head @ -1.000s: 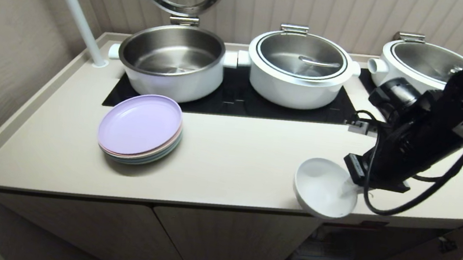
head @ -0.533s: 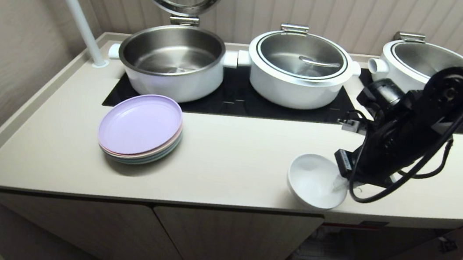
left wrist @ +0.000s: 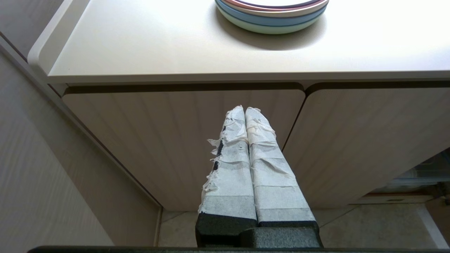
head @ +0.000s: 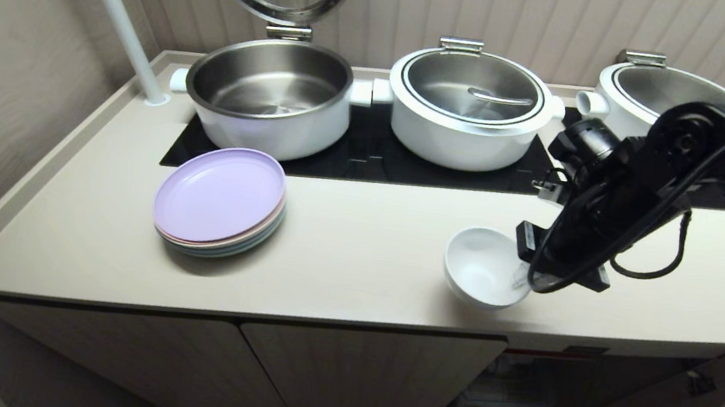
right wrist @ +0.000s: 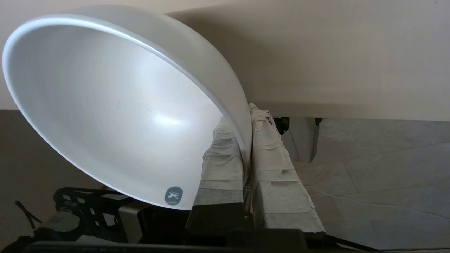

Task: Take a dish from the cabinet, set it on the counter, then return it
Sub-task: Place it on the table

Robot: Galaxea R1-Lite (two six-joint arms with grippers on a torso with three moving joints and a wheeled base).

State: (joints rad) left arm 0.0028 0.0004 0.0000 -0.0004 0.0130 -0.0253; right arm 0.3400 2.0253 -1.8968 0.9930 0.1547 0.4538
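Note:
The dish [head: 483, 267], a small white bowl, is over the cream counter [head: 355, 265] near its front edge, to the right of the middle, opening facing up. My right gripper [head: 519, 279] is shut on its right rim. In the right wrist view the dish [right wrist: 116, 105] fills the left half of the frame and the gripper [right wrist: 246, 116] pinches its wall, one taped finger inside and one outside. The cabinet [head: 369, 370] lies below the counter. My left gripper [left wrist: 245, 109] is shut and empty, parked low before the cabinet's fluted doors [left wrist: 182, 140].
A stack of pastel plates [head: 221, 203] sits on the left of the counter. Four white pots [head: 272, 92] [head: 467, 109] [head: 659, 95] stand on the black cooktop [head: 368, 159] behind. A white pole [head: 116, 14] rises at the back left. The cabinet stands open at lower right [head: 506, 387].
My right gripper has carried the dish from over the counter's front edge back and to the left, over the worktop, and rolled it more level. The left arm has not moved.

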